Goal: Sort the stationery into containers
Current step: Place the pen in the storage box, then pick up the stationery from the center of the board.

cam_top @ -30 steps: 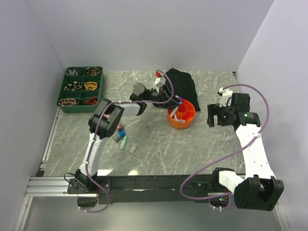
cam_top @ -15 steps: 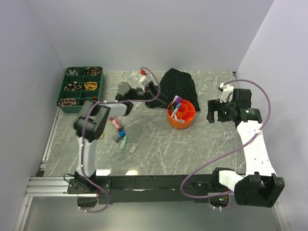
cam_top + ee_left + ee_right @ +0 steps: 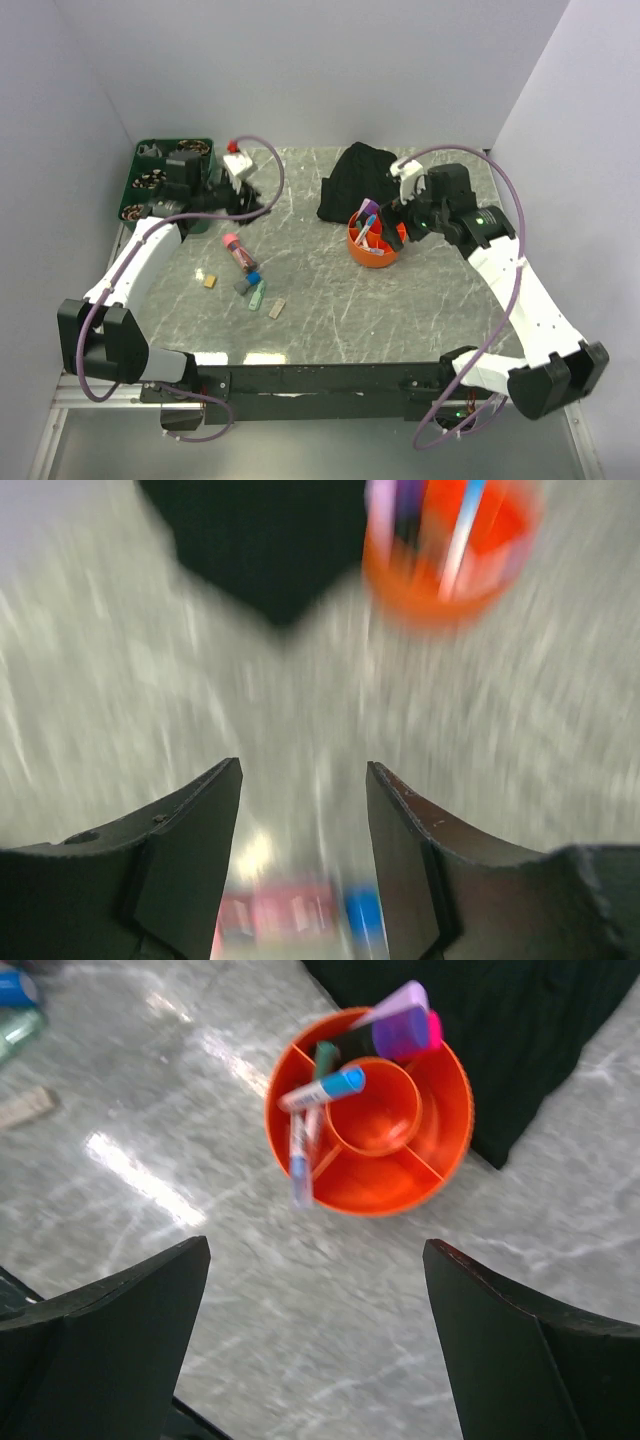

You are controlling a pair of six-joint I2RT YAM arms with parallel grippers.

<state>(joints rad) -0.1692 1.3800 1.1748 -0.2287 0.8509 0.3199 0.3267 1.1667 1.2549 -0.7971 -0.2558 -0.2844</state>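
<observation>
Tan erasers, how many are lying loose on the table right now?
2. The left eraser lies by itself; the right eraser lies just right of the green-capped pen. Others may be hidden from view.

We saw the left arm rise from the near edge of the table along its left edge, wrist bent over near the far left corner. The left gripper pointed toward the right edge, its fingers apart with nothing between them. The right arm leaned in from the near right corner toward the table's middle. The right gripper pointed down, its fingers spread wide and bare.
</observation>
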